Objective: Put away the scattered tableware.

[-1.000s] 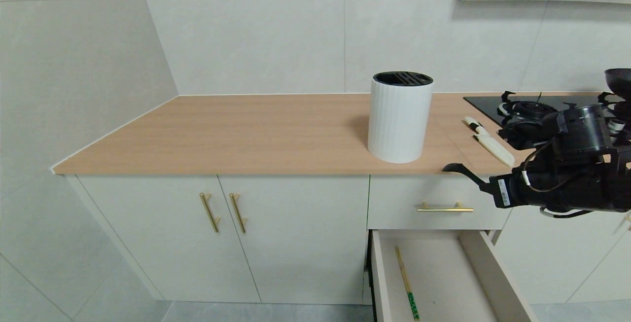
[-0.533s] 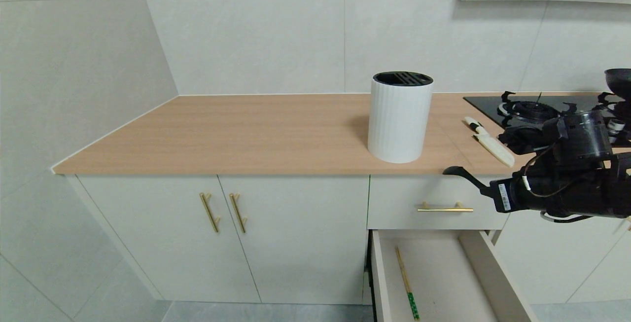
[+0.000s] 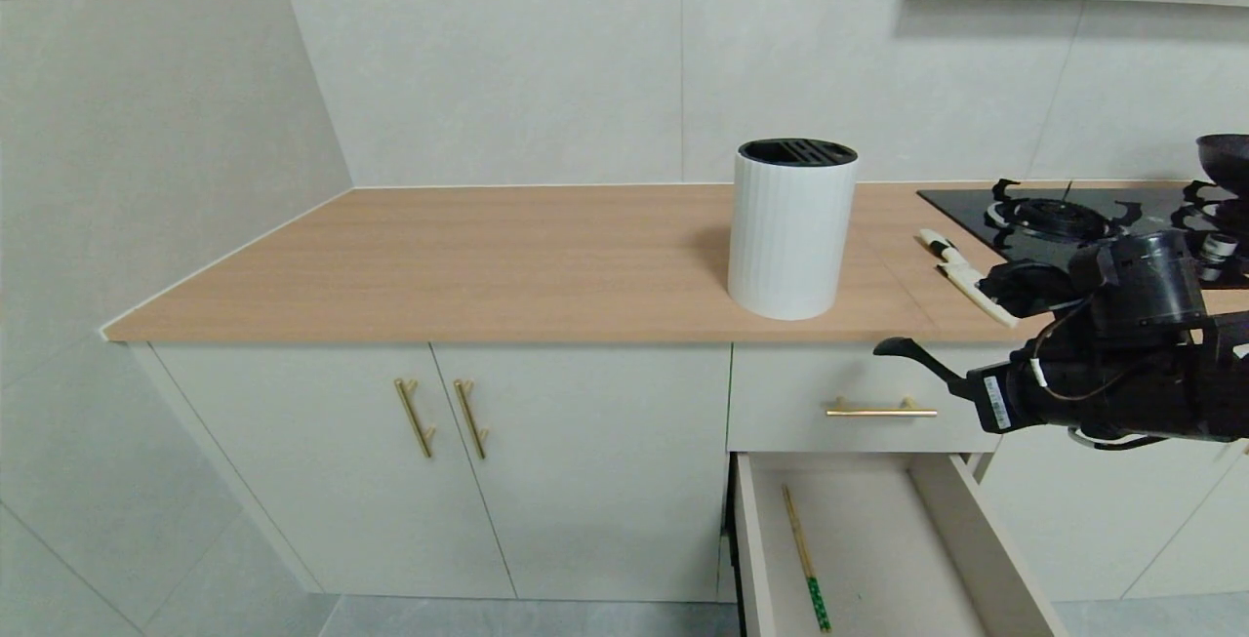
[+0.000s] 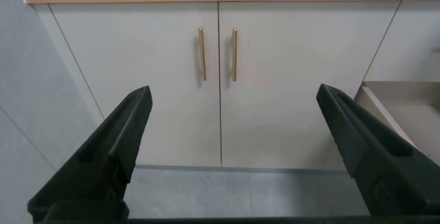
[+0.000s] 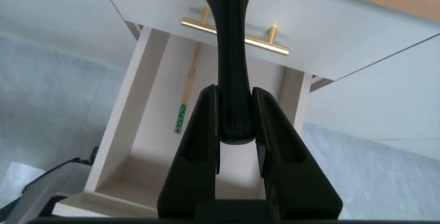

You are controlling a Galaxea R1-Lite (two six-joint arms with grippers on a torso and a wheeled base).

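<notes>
Chopsticks (image 3: 804, 554) lay in the drawer (image 3: 966, 549) under the right gripper (image 5: 235, 104), clamped on a black utensil (image 5: 227, 31) (left gripper (image 4: 234, 95) gaped empty); a knife (image 3: 961, 276) waited beyond.

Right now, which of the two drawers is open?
The lower drawer, pulled out with chopsticks inside; the upper drawer with the gold handle is shut.

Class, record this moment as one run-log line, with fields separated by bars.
right gripper: shut on black utensil, above open drawer | left gripper: open, facing cabinet doors | chopsticks: in drawer | knife: on counter
</notes>
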